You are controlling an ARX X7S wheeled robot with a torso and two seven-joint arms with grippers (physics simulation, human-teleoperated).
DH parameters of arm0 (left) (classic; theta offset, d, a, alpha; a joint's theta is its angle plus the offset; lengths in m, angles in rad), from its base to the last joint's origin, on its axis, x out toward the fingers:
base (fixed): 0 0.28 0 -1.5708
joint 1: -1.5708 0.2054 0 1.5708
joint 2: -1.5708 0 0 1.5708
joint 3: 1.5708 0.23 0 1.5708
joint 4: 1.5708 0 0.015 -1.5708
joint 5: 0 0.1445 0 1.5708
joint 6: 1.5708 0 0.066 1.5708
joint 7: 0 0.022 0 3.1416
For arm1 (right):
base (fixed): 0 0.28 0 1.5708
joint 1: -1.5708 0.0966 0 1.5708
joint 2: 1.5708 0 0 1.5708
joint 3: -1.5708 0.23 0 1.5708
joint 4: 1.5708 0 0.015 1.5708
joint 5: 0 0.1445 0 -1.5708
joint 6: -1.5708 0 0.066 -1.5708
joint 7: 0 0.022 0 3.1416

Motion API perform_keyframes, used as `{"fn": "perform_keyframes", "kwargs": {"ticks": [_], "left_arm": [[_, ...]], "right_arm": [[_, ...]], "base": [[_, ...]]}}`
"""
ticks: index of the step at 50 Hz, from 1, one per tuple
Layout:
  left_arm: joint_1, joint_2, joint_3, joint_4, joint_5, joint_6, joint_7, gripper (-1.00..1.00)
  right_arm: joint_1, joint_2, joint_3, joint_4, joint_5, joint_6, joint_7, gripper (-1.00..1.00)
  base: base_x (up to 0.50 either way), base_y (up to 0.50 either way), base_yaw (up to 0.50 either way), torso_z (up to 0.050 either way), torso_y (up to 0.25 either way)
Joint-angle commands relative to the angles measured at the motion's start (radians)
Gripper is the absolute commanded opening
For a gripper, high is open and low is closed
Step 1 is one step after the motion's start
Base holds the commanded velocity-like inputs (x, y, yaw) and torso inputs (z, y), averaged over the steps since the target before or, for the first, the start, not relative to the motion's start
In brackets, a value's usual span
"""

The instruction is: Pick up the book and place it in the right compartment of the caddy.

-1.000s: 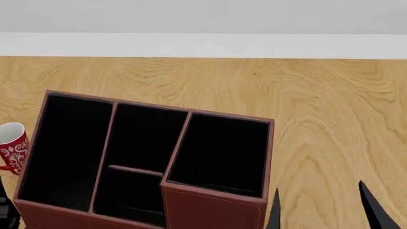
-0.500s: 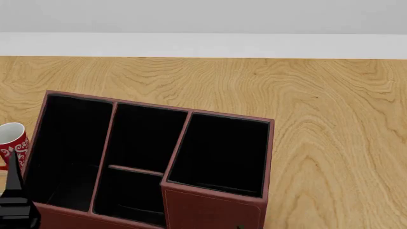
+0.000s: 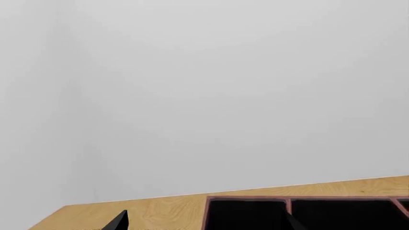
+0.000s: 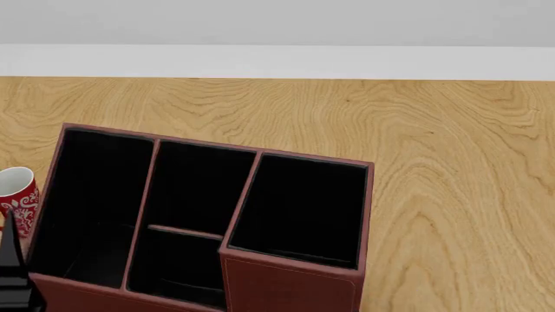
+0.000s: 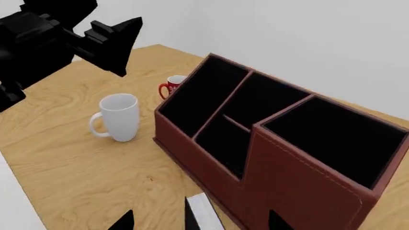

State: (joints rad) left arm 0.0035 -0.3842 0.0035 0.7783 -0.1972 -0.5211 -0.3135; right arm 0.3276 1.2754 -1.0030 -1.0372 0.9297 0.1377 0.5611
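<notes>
The reddish-brown caddy [image 4: 290, 289] stands on the wooden table, and its wide right compartment [image 4: 303, 201] is empty. In the right wrist view the caddy [image 5: 300, 191] fills the right side. The book [image 5: 203, 214] lies on the table against the caddy's front, with only a strip of its white page edge and black cover showing. My right gripper [image 5: 201, 221] is open, its tips wide apart on either side of the book. My left gripper [image 3: 206, 223] is open and empty near the caddy's left end, and it also shows in the head view [image 4: 13, 273]. The book is out of the head view.
A white mug [image 5: 118, 117] stands on the table left of the caddy. A red patterned mug [image 4: 17, 201] sits by the caddy's left wall. The left arm [image 5: 57, 38] hangs above the table's left part. The table's back edge meets a white wall.
The right gripper's fingertips dropped out of the head view at the lower right. The left gripper rose into the head view at the lower left, then sank a little.
</notes>
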Motion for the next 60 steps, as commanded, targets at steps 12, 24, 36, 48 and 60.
{"fn": "perform_keyframes", "kwargs": {"ticks": [12,24,36,48,60], "left_arm": [[0.044,-0.006,-0.005,0.063,-0.016,-0.027,-0.015,1.00],[0.039,0.000,0.016,0.043,-0.001,-0.016,-0.026,1.00],[0.045,-0.010,0.005,0.064,-0.005,-0.034,-0.034,1.00],[0.049,-0.019,-0.014,0.066,-0.018,-0.034,-0.034,1.00],[0.029,-0.022,0.004,0.070,-0.013,-0.045,-0.039,1.00]], "right_arm": [[0.086,0.089,-0.209,-0.009,0.030,0.014,0.042,1.00],[0.091,0.203,-0.275,0.073,-0.020,-0.175,-0.155,1.00],[0.159,0.177,-0.228,0.098,0.045,-0.119,-0.268,1.00],[0.272,0.239,-0.136,0.164,0.224,-0.067,-0.315,1.00],[0.384,0.179,-0.055,0.210,0.322,0.123,-0.387,1.00]], "base": [[0.00,0.00,0.00,0.000,0.000],[0.00,0.00,0.00,0.000,0.000],[0.00,0.00,0.00,0.000,0.000],[0.00,0.00,0.00,0.000,0.000],[0.00,0.00,0.00,0.000,0.000]]}}
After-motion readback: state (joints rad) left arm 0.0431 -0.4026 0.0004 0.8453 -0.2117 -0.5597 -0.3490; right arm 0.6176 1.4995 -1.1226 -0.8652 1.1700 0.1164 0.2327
